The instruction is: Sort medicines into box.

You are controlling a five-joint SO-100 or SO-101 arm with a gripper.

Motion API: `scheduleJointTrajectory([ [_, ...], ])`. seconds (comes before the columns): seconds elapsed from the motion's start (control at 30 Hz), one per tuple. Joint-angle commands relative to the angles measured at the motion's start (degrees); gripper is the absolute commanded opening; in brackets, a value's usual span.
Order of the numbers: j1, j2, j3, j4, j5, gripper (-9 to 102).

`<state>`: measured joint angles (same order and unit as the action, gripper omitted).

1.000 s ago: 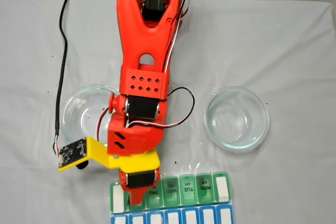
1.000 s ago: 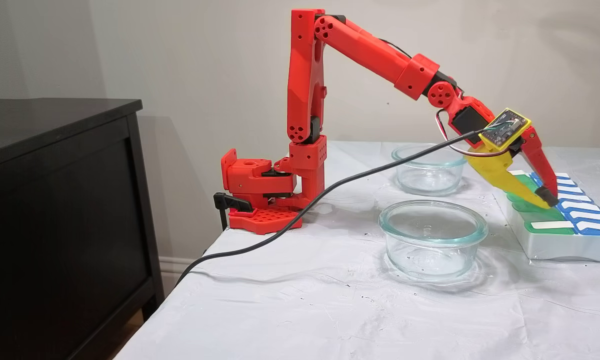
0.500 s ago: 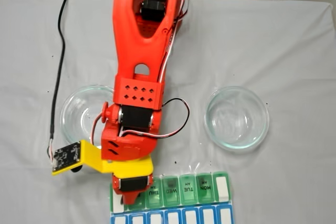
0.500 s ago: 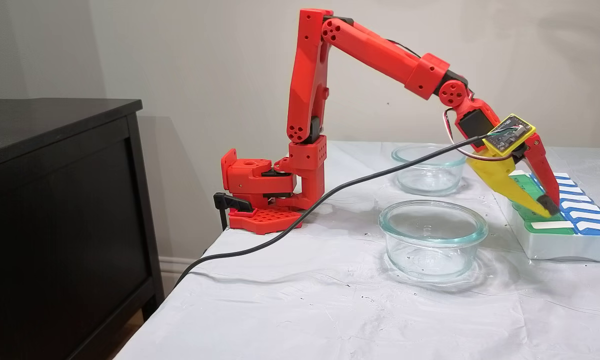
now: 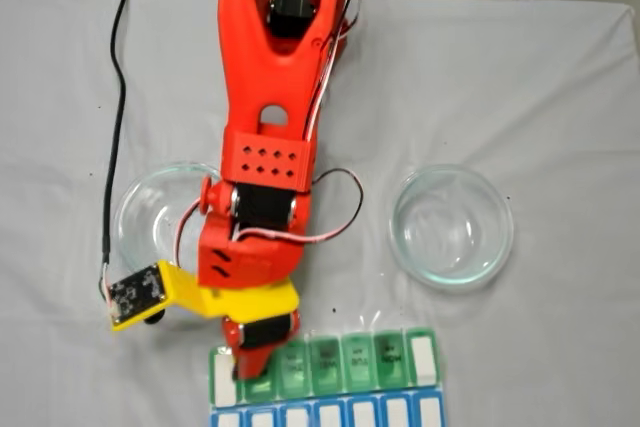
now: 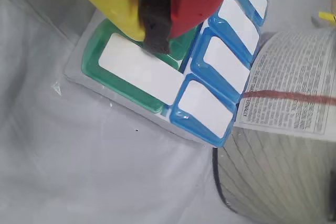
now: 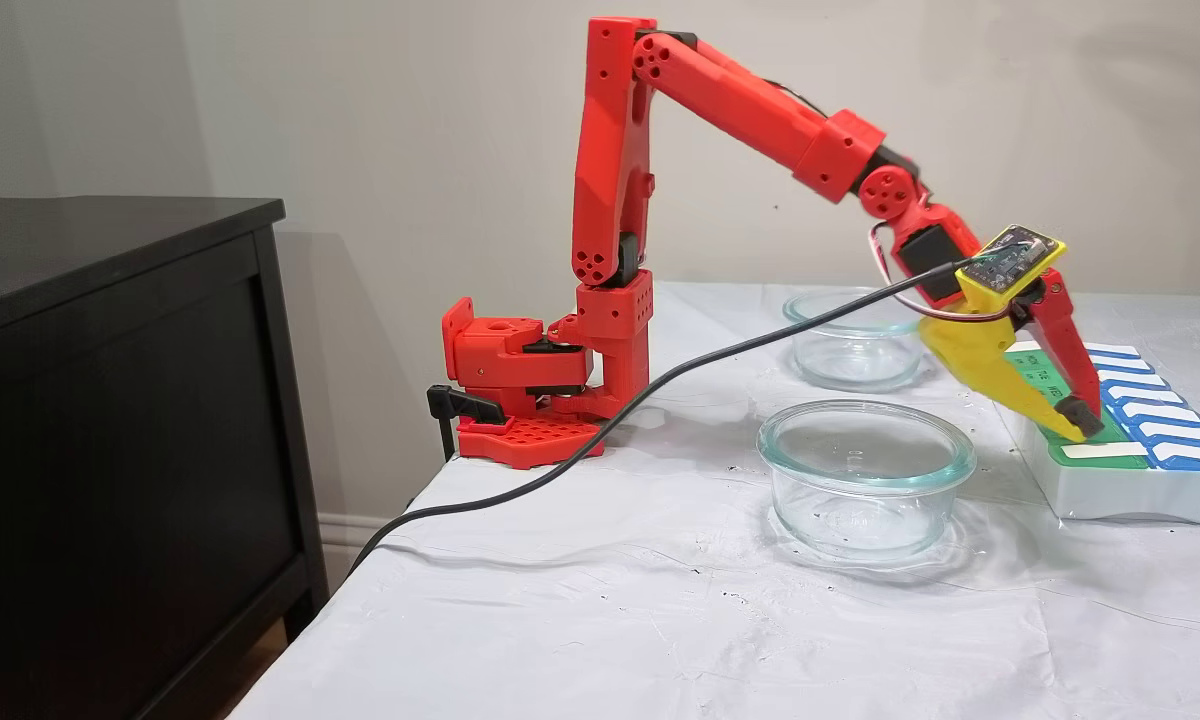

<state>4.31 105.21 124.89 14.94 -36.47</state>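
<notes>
Starting at the left of the side-on fixed view, a dark cabinet (image 7: 110, 400) stands against the wall, and next to it my red base (image 7: 520, 395) is clamped at the table's (image 7: 610, 620) edge, with a black cable (image 7: 660, 385) trailing up across the white cloth to the camera on my wrist. Moving right, my arm (image 7: 730, 100) rises, bends and slopes down over two clear glass dishes: the nearer dish (image 7: 865, 480) in front, the farther dish (image 7: 858, 340) behind it, neither showing any pill that I can make out. In the top-down fixed view these sit on either side of me, one dish (image 5: 150, 217) partly under my wrist at the left and the other dish (image 5: 451, 227) standing clear at the right. Farther right in the side-on view lies the box (image 7: 1120, 480), the pill organizer, at the far right of the table, with its green row toward me and its blue row beyond. My gripper (image 7: 1078, 420) is down on the green row near that row's end. The wrist view shows my gripper (image 6: 155, 30) with the yellow finger and the red finger drawn together, a dark pad at their tips pressed to the box (image 6: 131, 77) at a green lid; whether a pill is pinched between them I cannot tell. At the right edge of the wrist view stands a container with a printed label (image 6: 289, 103), just beside the blue row's corner.
</notes>
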Motion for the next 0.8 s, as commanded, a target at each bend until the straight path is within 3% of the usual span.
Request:
scheduleJointTrajectory([
  [0.0,-1.8,0.2,1.4,-5.6,-10.7,0],
  [0.43,-2.1,3.6,8.0,-1.0,-37.3,0],
  [0.63,-2.5,4.2,9.5,2.3,-44.2,0],
  [0.77,-2.6,0.0,9.4,-0.1,-46.4,0],
])
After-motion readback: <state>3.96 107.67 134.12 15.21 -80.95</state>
